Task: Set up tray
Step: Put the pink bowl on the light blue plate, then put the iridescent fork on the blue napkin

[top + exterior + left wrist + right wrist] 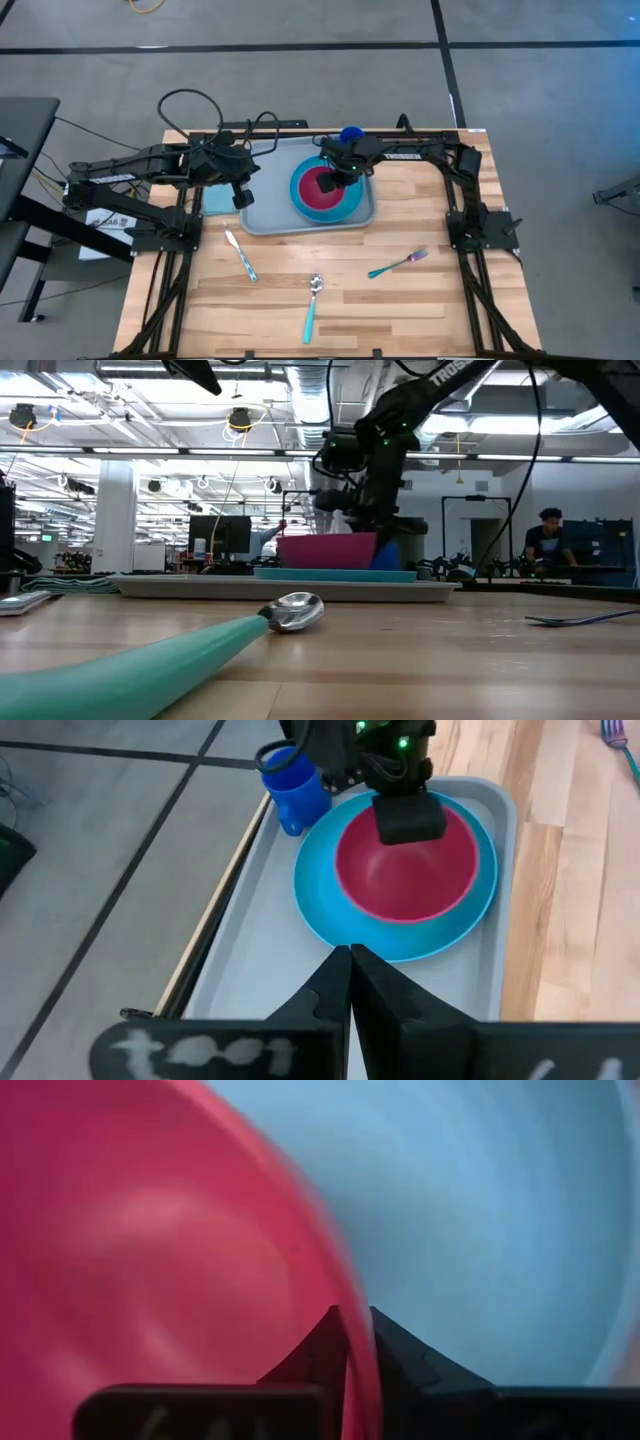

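High view first: the tray (262, 214) sits at the back middle of the wooden table (400, 300), with a round blue plate (352, 204) on its right half and a pink bowl (318, 184) on the plate. The right gripper (334, 183) is down at the bowl's rim, near a blue cup (351, 134) at the tray's back edge. The left gripper (242, 198) hangs over the tray's left edge, just beside a flat teal rectangle (213, 199). Nearer the front lie a knife (241, 255), a spoon (313, 305) and a fork (397, 264), all with teal handles, well apart from each other.

Low view: the spoon (170, 655) fills the foreground, the tray (180, 588) runs across behind it, and the bowl (325, 550) stands on it with the dark arm coming down right over it. A person (546, 536) sits far back in the room.

Left wrist view: this arm's fingers (330, 982) are pressed together with nothing between them, hovering over the tray floor (250, 970) just short of the plate (320, 910).

Right wrist view: the fingers (320, 1342) are pinched narrow on the bowl's rim (340, 1295), one each side, plate (480, 1210) behind.
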`<state>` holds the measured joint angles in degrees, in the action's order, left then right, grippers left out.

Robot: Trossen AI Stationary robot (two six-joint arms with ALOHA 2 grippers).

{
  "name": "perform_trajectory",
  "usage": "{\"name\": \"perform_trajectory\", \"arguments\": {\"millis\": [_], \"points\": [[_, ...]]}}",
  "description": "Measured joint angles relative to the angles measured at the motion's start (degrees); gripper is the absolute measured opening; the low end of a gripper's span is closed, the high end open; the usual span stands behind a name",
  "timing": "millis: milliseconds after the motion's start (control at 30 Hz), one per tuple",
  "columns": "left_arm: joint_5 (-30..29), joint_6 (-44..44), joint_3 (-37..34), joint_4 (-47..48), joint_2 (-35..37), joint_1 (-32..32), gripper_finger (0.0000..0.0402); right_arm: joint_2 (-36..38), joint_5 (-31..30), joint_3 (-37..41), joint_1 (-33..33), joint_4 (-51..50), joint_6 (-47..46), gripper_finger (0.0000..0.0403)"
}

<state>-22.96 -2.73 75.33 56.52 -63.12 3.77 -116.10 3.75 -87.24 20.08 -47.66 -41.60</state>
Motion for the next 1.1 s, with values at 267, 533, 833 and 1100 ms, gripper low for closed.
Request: {"name": "perform_trajectory", "arguments": {"millis": [267, 533, 833, 1100], "points": [[0.2, 0.0, 0.0, 0.0, 0.0, 0.0, 0.0000, -0.9, -2.9, -3.9, 0.3, -3.1, 3.0, 0.0045], [0.2, 0.3, 0.0, 0.0, 0.0, 0.0, 0.0000, -0.9, -2.8, -4.1, 0.2, -5.6, 6.2, 0.0067], [0.2, 0.0, 0.0, 0.0, 0.0, 0.0, 0.0000, 1.7, -2.4, -4.2, 0.8, -5.5, 6.3, 0.0087], [0.2, 0.0, 0.0, 0.0, 0.0, 0.0, 0.0000, 9.6, 1.1, -4.1, 0.4, -9.2, 6.2, 0.0088]]}}
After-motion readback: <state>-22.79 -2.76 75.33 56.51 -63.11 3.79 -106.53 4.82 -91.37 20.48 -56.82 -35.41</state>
